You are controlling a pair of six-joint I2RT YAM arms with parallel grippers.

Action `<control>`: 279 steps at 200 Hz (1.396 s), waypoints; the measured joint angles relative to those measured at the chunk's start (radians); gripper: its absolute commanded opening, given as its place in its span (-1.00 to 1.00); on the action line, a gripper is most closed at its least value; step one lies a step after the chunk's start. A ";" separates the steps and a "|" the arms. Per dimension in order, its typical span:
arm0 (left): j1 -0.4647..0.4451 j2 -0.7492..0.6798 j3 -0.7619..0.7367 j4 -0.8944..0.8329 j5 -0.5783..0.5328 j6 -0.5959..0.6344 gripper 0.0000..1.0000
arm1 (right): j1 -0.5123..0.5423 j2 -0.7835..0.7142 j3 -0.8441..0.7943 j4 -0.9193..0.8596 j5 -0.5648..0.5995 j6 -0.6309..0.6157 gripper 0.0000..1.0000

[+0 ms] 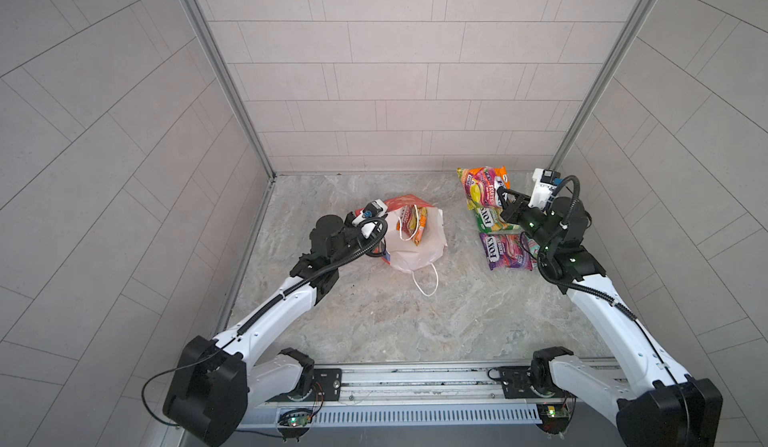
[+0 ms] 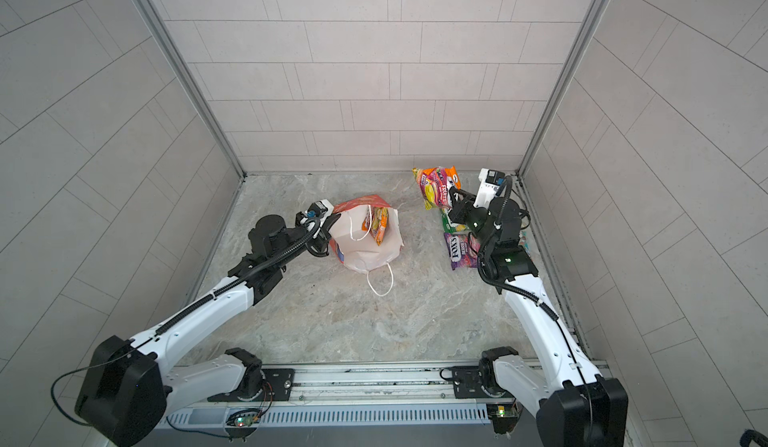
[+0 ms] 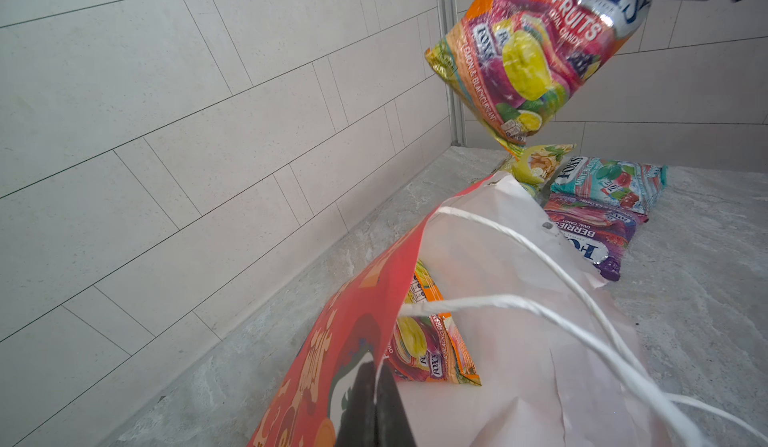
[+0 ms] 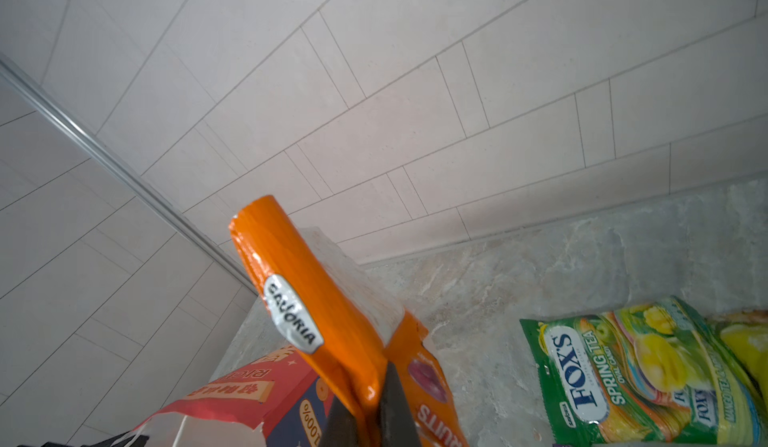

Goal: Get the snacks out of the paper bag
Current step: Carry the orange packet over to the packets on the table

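**One packet in the air, one in the bag**

The paper bag point(image 1: 419, 258) stands tilted on the left middle of the counter point(image 1: 374, 320), its mouth gaping and one cord handle point(image 1: 428, 278) trailing on the surface. A bright packet in the bag point(image 1: 417, 227) leans against the red wall.

The left end effector point(image 3: 375, 376) is pressed together on the bag's red wall at the rim. Its arm runs diagonally from the front left corner, with the wrist bent in towards the bag's left side.

The right end effector point(image 4: 365, 391) pinches the orange packet point(image 1: 482, 185) by one end, and the packet hangs clear above the counter near the back right corner. The right arm reaches up along the right edge, its wrist turned inward.

Below it, the green packet point(image 1: 492, 218), purple packet point(image 1: 505, 251) and teal packet point(image 3: 609, 183) lie flat, close together.
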State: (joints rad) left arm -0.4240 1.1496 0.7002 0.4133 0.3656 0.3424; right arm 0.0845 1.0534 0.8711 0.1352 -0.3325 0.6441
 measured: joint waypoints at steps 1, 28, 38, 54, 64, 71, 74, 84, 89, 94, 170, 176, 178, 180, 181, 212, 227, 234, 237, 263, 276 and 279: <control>0.000 0.000 0.000 0.000 0.000 0.000 -1.00 | -0.003 0.003 0.000 -0.001 -0.001 0.004 -1.00; 0.000 -0.002 -0.002 0.001 0.010 0.007 -1.00 | -0.031 0.083 0.013 -0.033 -0.008 0.065 -1.00; 0.000 -0.002 -0.002 0.001 0.012 0.007 -1.00 | -0.033 0.117 0.031 -0.043 -0.011 0.080 -1.00; 0.000 -0.002 -0.002 0.001 0.014 0.008 -1.00 | -0.034 0.187 0.076 -0.060 -0.030 0.101 -1.00; 0.000 -0.002 -0.002 0.001 0.016 0.010 -1.00 | -0.034 0.231 0.106 -0.065 -0.046 0.114 -1.00; 0.000 -0.002 -0.002 0.001 0.016 0.011 -1.00 | -0.034 0.261 0.122 -0.063 -0.056 0.122 -1.00; 0.000 -0.002 -0.002 0.001 0.016 0.011 -1.00 | -0.034 0.273 0.128 -0.061 -0.061 0.126 -1.00; 0.000 -0.002 -0.002 0.001 0.018 0.014 -1.00 | -0.034 0.311 0.138 -0.051 -0.075 0.140 -1.00; 0.000 -0.002 -0.002 0.001 0.019 0.014 -1.00 | -0.034 0.329 0.142 -0.048 -0.081 0.146 -1.00; 0.000 -0.002 -0.002 0.001 0.020 0.014 -1.00 | -0.034 0.349 0.144 -0.044 -0.087 0.153 -1.00; 0.000 0.006 -0.002 0.005 0.031 0.014 -1.00 | -0.034 0.636 0.204 -0.017 -0.138 0.247 -1.00; 0.000 0.006 -0.002 0.005 0.030 0.014 -1.00 | -0.034 0.648 0.204 -0.013 -0.139 0.253 -1.00; 0.000 0.006 -0.002 0.005 0.030 0.014 -1.00 | -0.034 0.652 0.204 -0.011 -0.139 0.256 -1.00; 0.000 0.006 -0.002 0.005 0.030 0.014 -1.00 | -0.033 0.656 0.204 -0.011 -0.139 0.257 -1.00; 0.000 0.006 -0.002 0.005 0.030 0.014 -1.00 | -0.033 0.659 0.204 -0.010 -0.138 0.259 -1.00; 0.000 0.012 -0.002 0.006 0.029 0.015 -1.00 | -0.029 0.719 0.214 0.008 -0.144 0.290 -1.00; 0.000 0.013 -0.002 0.006 0.029 0.016 -1.00 | -0.028 0.748 0.229 0.015 -0.149 0.307 -0.94; 0.000 0.013 -0.002 0.006 0.029 0.017 -1.00 | -0.027 0.755 0.235 0.018 -0.151 0.314 -0.91; 0.000 0.013 -0.002 0.006 0.029 0.017 -1.00 | -0.027 0.758 0.237 0.018 -0.151 0.316 -0.91; 0.000 0.012 -0.002 0.006 0.029 0.017 -1.00 | -0.027 0.781 0.254 0.024 -0.154 0.330 -0.82; 0.000 0.012 -0.002 0.006 0.029 0.018 -1.00 | -0.027 0.794 0.262 0.025 -0.155 0.332 -0.82; 0.000 0.012 -0.002 0.006 0.029 0.018 -1.00 | -0.027 0.797 0.264 0.025 -0.156 0.332 -0.82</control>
State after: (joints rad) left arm -0.4240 1.1618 0.6987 0.4191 0.3950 0.3603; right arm 0.0570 1.8500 1.1355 0.1600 -0.4881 0.9760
